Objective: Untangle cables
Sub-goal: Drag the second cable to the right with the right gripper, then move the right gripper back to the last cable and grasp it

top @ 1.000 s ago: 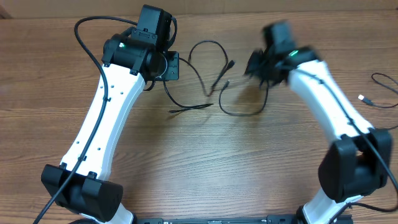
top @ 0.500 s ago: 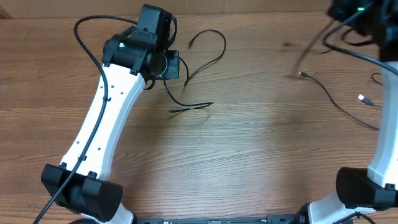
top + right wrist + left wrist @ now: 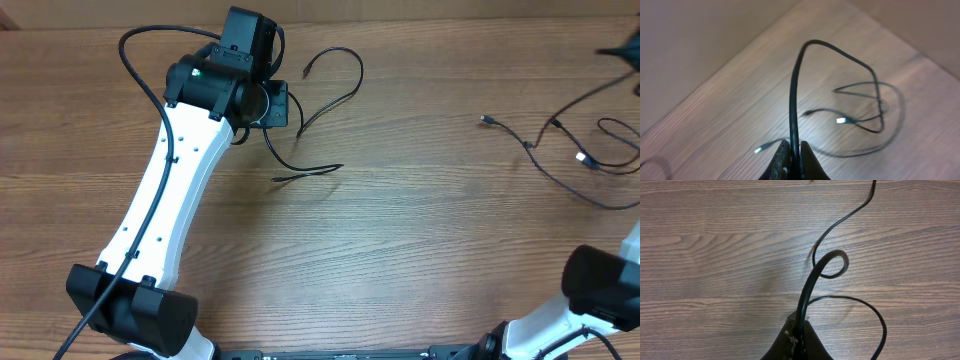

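Observation:
In the overhead view, one black cable [image 3: 335, 95] curls on the wood table next to my left gripper [image 3: 281, 104]. In the left wrist view my left gripper [image 3: 798, 330] is shut on this cable [image 3: 812, 275], which loops away ahead of it. A second black cable [image 3: 540, 155] lies apart at the far right, and its plug [image 3: 485, 120] points left. My right gripper [image 3: 628, 52] is mostly off the frame's right edge. In the right wrist view it [image 3: 794, 149] is shut on that cable [image 3: 795, 85], held above the table.
Another thin cable with a white plug [image 3: 581, 157] lies at the right edge, overlapping the second cable. In the right wrist view bright plugs [image 3: 842, 120] show below. The table's back edge [image 3: 450, 18] runs along the top.
My right gripper has swung from the table's middle to the far right, pulling its cable away from the left one. The two cables now lie apart. The left arm has not moved.

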Tool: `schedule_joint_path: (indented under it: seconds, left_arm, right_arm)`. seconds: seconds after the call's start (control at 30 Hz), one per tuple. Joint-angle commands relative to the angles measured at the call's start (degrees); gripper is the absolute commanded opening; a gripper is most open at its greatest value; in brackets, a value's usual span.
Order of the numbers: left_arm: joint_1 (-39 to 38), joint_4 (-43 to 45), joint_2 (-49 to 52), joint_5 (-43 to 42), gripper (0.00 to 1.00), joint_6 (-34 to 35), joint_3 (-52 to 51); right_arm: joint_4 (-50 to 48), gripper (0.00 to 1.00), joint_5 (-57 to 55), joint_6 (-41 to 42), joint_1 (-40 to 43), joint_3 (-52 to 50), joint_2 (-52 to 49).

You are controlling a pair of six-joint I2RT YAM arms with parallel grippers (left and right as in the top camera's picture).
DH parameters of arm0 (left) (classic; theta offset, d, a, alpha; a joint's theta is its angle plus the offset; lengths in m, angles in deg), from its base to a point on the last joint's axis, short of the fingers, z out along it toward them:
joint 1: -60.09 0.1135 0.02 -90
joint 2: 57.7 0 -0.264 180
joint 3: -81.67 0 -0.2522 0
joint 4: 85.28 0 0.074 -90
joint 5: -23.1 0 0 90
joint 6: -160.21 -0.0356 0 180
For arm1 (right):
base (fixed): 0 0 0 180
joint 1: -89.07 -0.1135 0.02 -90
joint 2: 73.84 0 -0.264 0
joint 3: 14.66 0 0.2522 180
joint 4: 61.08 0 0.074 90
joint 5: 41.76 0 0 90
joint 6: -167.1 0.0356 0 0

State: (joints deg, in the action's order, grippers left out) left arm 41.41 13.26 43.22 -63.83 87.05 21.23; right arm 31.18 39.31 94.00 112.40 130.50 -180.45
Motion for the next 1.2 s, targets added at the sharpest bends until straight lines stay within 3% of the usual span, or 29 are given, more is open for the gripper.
schedule_joint_path:
  seconds: [0.0,0.13,0.3,0.37,0.43,0.53,0.63,0.77,1.1,1.17]
  left_arm:
    - [-0.13,0.24,0.22,-0.11,0.04,1.25,-0.33]
    - [-0.24,1.53,0.22,-1.66,0.04,1.22,-0.33]
    - [-1.27,7.34,0.22,-9.31,0.04,1.16,-0.33]
    - [-2.19,9.33,0.33,-10.16,0.04,0.83,-0.33]
    - [-3.15,10.47,0.66,-10.16,0.04,-0.2,-0.33]
    - [-4.22,10.27,1.49,-10.14,0.04,-1.03,-0.33]
    - [-4.59,8.98,2.05,-8.0,0.23,-3.15,-0.33]
    - [-4.11,7.72,1.57,-2.27,0.28,-2.91,-0.2]
    - [0.57,5.07,-4.59,3.76,0.28,5.18,-0.2]
    - [2.78,3.82,-5.27,3.74,0.32,7.58,-0.2]
  right_arm:
    - [-0.37,0.04,-1.95,1.79,4.17,-0.98,-1.46]
    - [0.59,0.04,0.72,2.58,7.76,-1.07,-3.39]
    - [1.38,0.07,13.86,0.79,9.01,-2.47,-5.07]
    - [1.38,0.18,20.44,-2.54,8.5,-3.39,-5.07]
    - [2.16,0.43,26.64,-6.99,7.41,-3.85,-5.07]
    - [4.37,0.61,31.47,-12.2,4.96,-3.85,-5.07]
    - [6.6,0.8,33.77,-16.52,0.5,-3.85,-5.07]
    - [8.39,0.98,33.64,-17.49,-5.03,-3.85,-5.07]
    - [14.14,0.98,33.46,-16.41,-19.76,-5.4,-5.62]
    - [13.57,0.98,33.46,-15.19,-23.04,-7.41,-5.62]
